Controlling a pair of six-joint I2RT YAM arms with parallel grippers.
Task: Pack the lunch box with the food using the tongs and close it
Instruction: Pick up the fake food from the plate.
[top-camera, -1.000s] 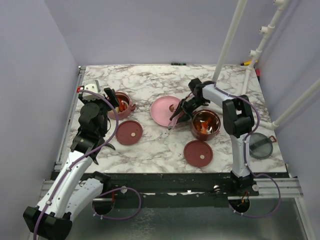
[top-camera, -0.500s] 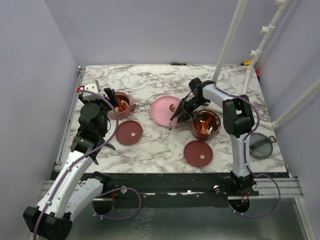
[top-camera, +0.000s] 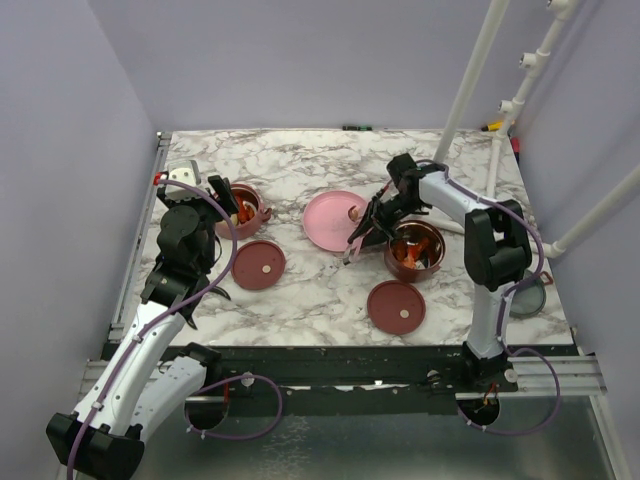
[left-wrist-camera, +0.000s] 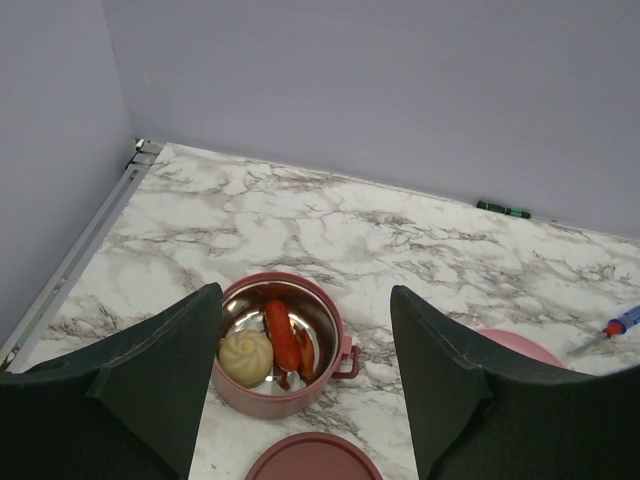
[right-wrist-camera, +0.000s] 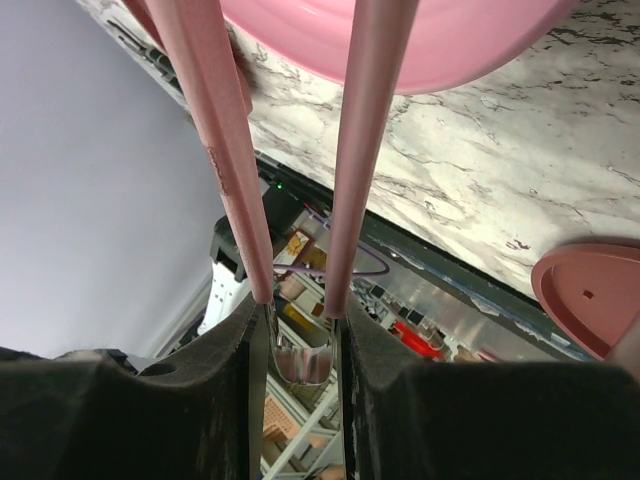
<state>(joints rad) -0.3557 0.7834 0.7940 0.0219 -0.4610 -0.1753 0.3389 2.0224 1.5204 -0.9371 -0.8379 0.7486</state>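
Left gripper (left-wrist-camera: 305, 296): spread wide, empty, facing the lunch box tier (left-wrist-camera: 262, 402) with food (left-wrist-camera: 281, 335).
Right gripper (right-wrist-camera: 298, 316): we see it clamping the tongs (right-wrist-camera: 365, 150) — tips toward 7 o'clock, at the plate's (top-camera: 323, 216) 4 o'clock rim.

Tongs (right-wrist-camera: 365, 150) — seemingly tilted — beside open tier (top-camera: 415, 274)

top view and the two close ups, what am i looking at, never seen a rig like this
These are two robot arms bolted at the near edge of a table. The top view looks down from behind them; the other two pictures come from a camera on each wrist. On the table lie a pink plate, two red bowls with food, and two flat lids. The left gripper is open, by the left bowl with a bun and sausage. The right gripper is shut on pink tongs, by the plate.
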